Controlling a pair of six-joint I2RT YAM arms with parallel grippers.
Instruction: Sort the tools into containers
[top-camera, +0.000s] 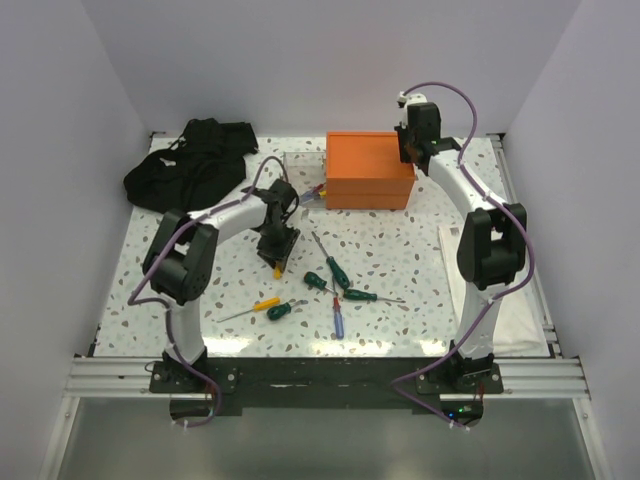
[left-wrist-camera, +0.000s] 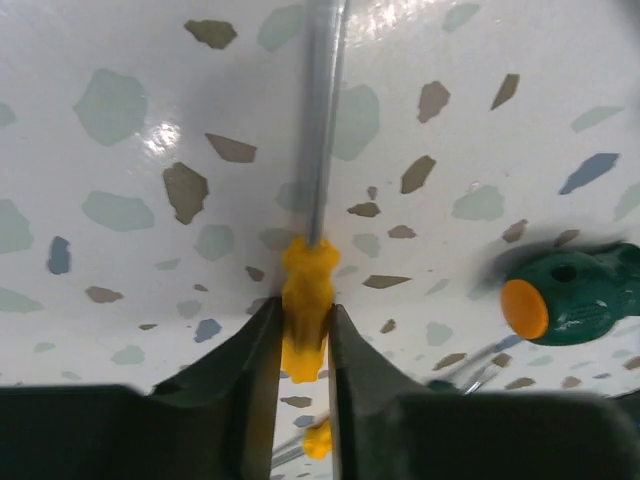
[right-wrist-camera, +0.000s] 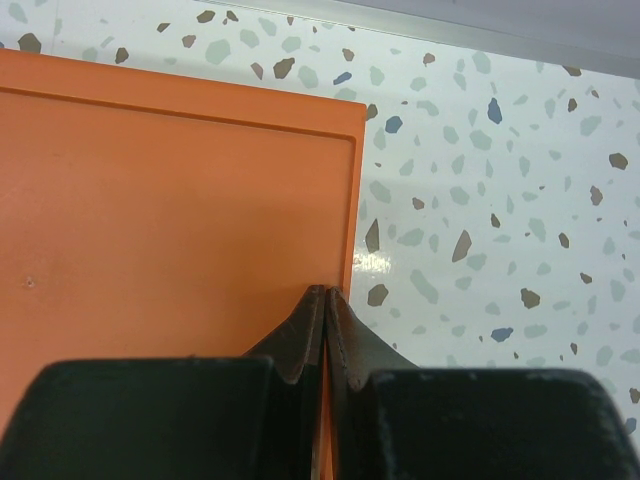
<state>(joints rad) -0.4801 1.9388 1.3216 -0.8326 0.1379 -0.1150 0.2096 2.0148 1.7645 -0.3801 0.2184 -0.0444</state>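
1. Left wrist view shows the yellow screwdriver (left-wrist-camera: 303, 265) between the two fingers of the left gripper (left-wrist-camera: 303, 310). The fingers are narrowed onto its plastic handle and pinch it from both sides. The metal shaft (left-wrist-camera: 320, 120) runs straight away from the camera, over the speckled table (left-wrist-camera: 120, 110).
2. This tool is probably light and stiff. The handle is smooth hard plastic, so it may slip or turn inside a narrow pinch, and the long shaft can make it tip forward. The best place to hold it seems to be the thick part of the handle, close to the shaft, not the shaft itself.
3. It is not possible to tell whether the shaft tip rests on the table or is lifted from it.
4. A green screwdriver (left-wrist-camera: 575, 295) with an orange end cap lies near, on the right side, and is apart from the fingers.
5. In the top view this gripper is over the middle of the table. The clear bin (top-camera: 303, 168) and the orange box (top-camera: 370, 170) are behind it, and several loose screwdrivers (top-camera: 337, 318) lie in front of it.
6. The right gripper (right-wrist-camera: 327, 292) has its fingers pressed together and holds nothing. It is at the right edge of the box top. Whether it touches the box cannot be seen.
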